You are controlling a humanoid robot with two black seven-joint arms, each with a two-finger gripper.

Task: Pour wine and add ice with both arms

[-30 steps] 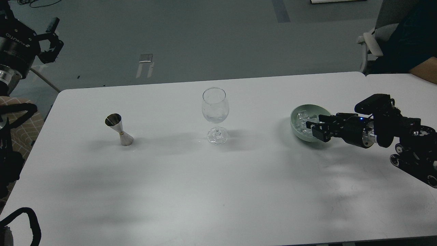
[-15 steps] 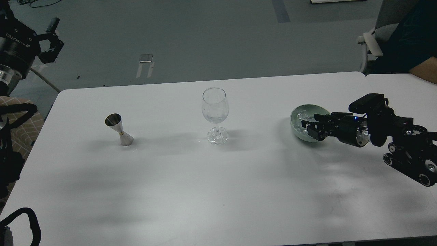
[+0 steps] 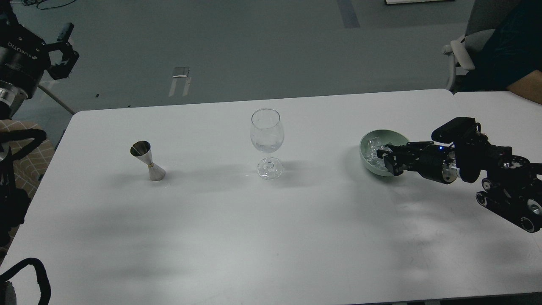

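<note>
My right tool (image 3: 387, 157) reaches into the green bowl (image 3: 367, 157) for ice (image 3: 374, 151); I cannot tell whether it grips a cube. My left tool (image 3: 64, 46) hangs released off the tabletop (image 3: 237, 237), leaving the wine glass (image 3: 266, 137) unobstructed.

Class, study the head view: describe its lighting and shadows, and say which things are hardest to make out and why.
Head view: soft, dim overhead light; broad blurry shadows mottle the white table. The wine glass and the ice in the green bowl are clear and low in contrast. The right gripper reads as a dark mass over the bowl; the left gripper is small and dark too.
</note>
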